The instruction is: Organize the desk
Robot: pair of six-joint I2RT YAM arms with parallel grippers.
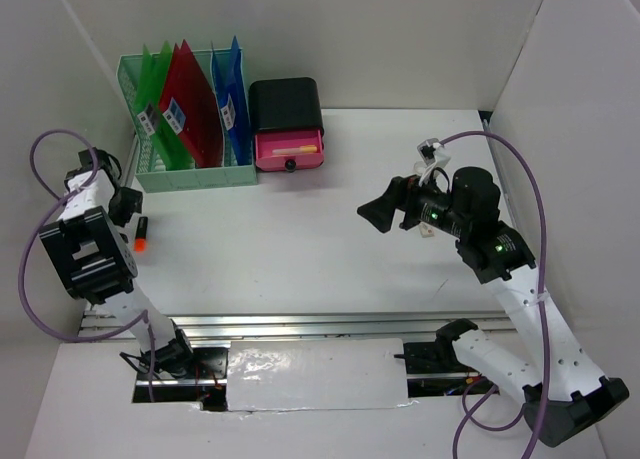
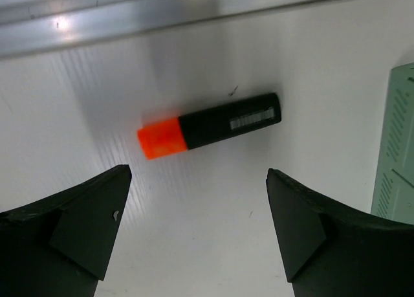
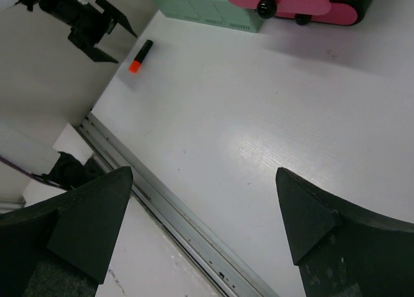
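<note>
Looking down on the desk (image 1: 300,249): white, flat, walled by white panels on three sides, silver rail (image 1: 300,324) along the front edge. Carries a mint-green file rack (image 1: 195,177) at the back left, with green, red and blue folders (image 1: 190,104) standing in its slots. Just right of that, a black drawer box (image 1: 285,104), its pink drawer (image 1: 289,151) standing partly out, something yellow inside. Near the left edge, in front of the rack and apart from it, a black highlighter (image 2: 226,122) with an orange cap, lying flat on the bare surface. Poised close above the highlighter, the left gripper (image 2: 197,177), spread wide, touching nothing. Off to the right side, raised above the desk, the right gripper (image 3: 204,177), likewise spread apart and holding nothing, pointing leftward across the white surface.
</note>
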